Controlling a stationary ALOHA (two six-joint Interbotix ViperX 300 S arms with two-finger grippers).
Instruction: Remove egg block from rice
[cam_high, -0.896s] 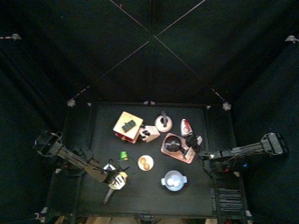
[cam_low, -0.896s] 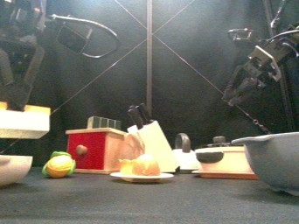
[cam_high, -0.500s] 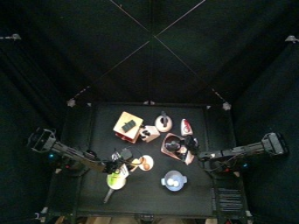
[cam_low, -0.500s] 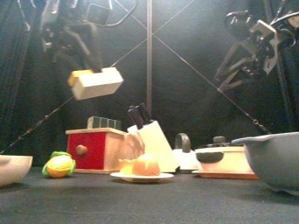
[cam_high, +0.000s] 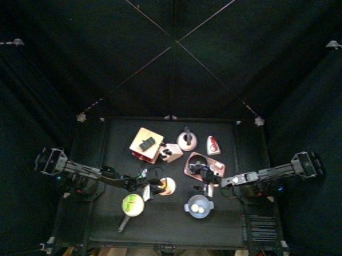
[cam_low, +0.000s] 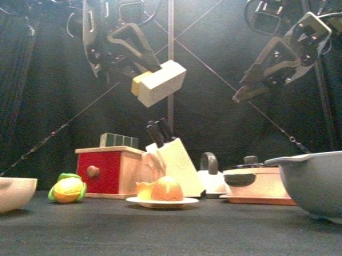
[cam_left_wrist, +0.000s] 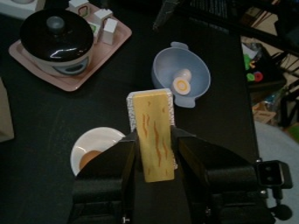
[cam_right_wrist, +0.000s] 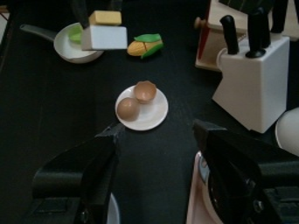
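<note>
The black counter (cam_high: 160, 232) carries one pale blue round bowl (cam_left_wrist: 170, 63), near and slightly right. In it, against the wall, lies one of two egg pieces (cam_left_wrist: 184, 85), round with an orange centre and whitish rim. I can't make out any rice. Of the two tools, the left tool (cam_left_wrist: 153, 149) hangs high, clamped on one yellow-and-white oblong block (cam_left_wrist: 152, 122). The right tool (cam_right_wrist: 156, 131) is spread wide and empty, so I judge it fitter. It should drop squarely over the egg, pinch across its rim and lift straight, without nudging the bowl.

Left arm (cam_high: 94, 180) holds the yellow-and-white block up near the table's middle
</note>
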